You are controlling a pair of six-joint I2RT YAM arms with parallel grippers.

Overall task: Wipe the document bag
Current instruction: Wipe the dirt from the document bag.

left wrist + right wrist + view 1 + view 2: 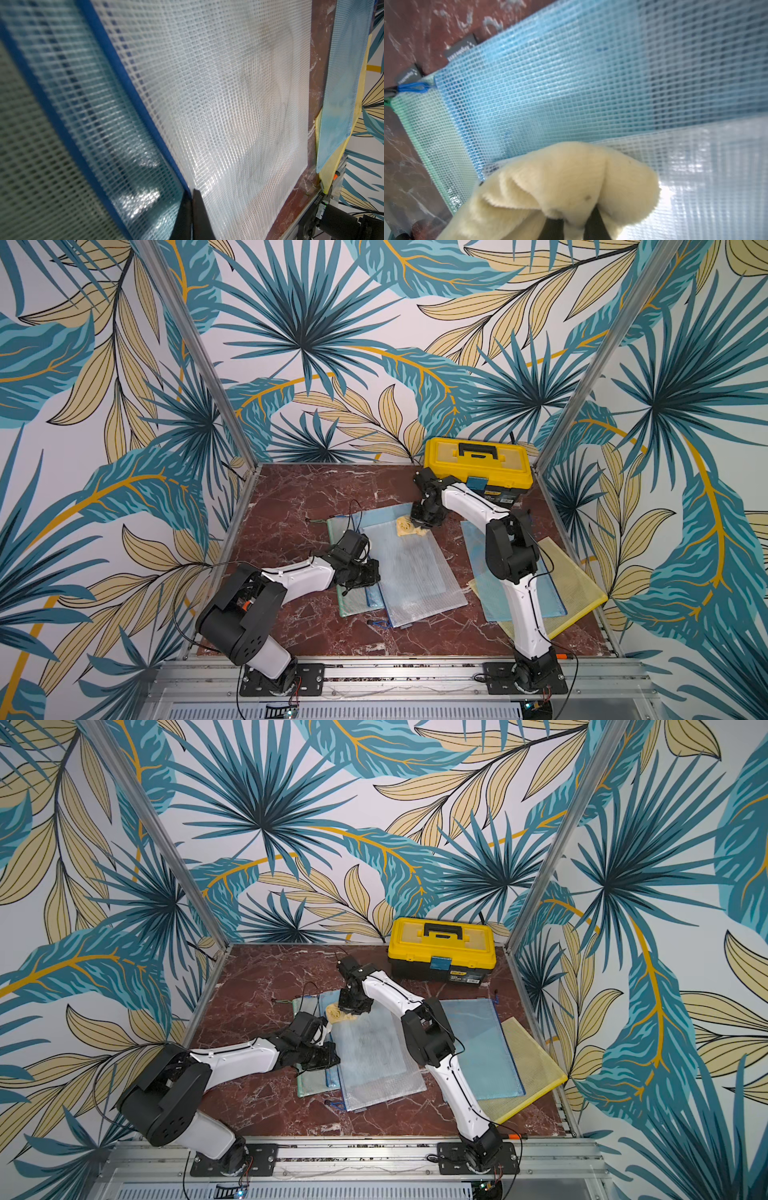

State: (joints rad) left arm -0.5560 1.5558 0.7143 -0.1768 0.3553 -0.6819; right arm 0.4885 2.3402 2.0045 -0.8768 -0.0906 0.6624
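Right gripper [574, 227]: jaws clamped on cream cloth [571, 182]; cloth touches the far end of the clear mesh document bag [415, 568]. Left gripper [192, 197]: jaws together, tips on that bag's blue edge [131, 89]. Bag lies mid-way across the table [291, 497], topmost of 3 overlapping bags. Yellow toolbox [478, 466] in the far right corner.

This is a robotics lab test cell. The white-and-black left arm [299, 576] and right arm [528, 605] are bolted to a silver aluminium rail [395, 672] fronting a red-brown marble-patterned worktop [291, 497]. Aluminium posts [193, 344] frame leaf-printed wall panels [332, 344].
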